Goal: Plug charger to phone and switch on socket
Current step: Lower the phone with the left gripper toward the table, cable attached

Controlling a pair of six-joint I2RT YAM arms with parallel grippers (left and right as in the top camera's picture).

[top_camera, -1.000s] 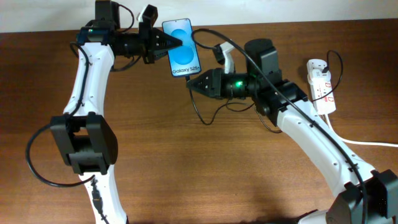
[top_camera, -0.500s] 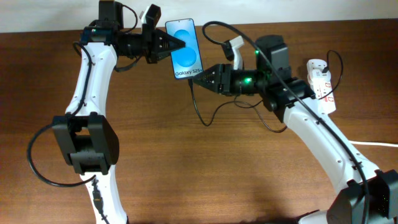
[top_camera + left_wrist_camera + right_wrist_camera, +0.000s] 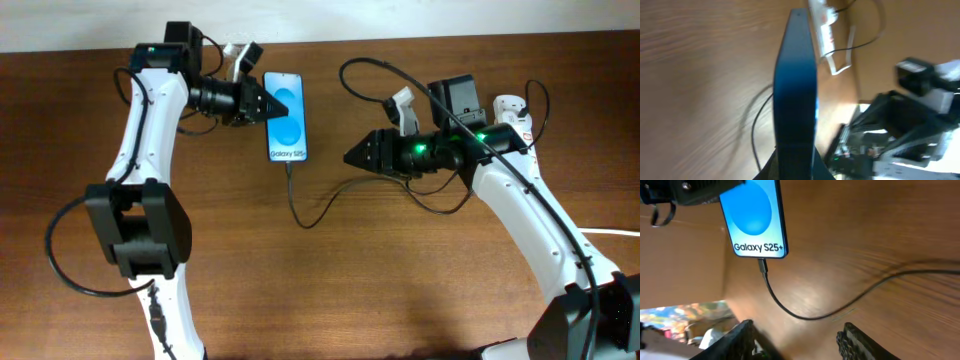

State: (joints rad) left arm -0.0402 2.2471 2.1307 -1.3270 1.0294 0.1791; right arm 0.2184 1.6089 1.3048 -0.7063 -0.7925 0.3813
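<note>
The phone shows its blue-and-white screen, and my left gripper is shut on its left edge. In the left wrist view the phone stands edge-on between the fingers. The charger, a thin black cable, has its plug tip in the phone's bottom port and curls across the table toward the right. My right gripper is open and empty, a short way right of the phone, with the cable lying ahead of its fingers. The white socket lies far right, mostly hidden behind my right arm.
The socket's thick white cord runs off the right edge. The wall edge borders the table at the back. In the left wrist view, the socket and my right arm lie beyond the phone.
The right gripper opened, let go of the charger tip and drew back to the right. The left gripper carried the phone lower, the cable staying in its port.
</note>
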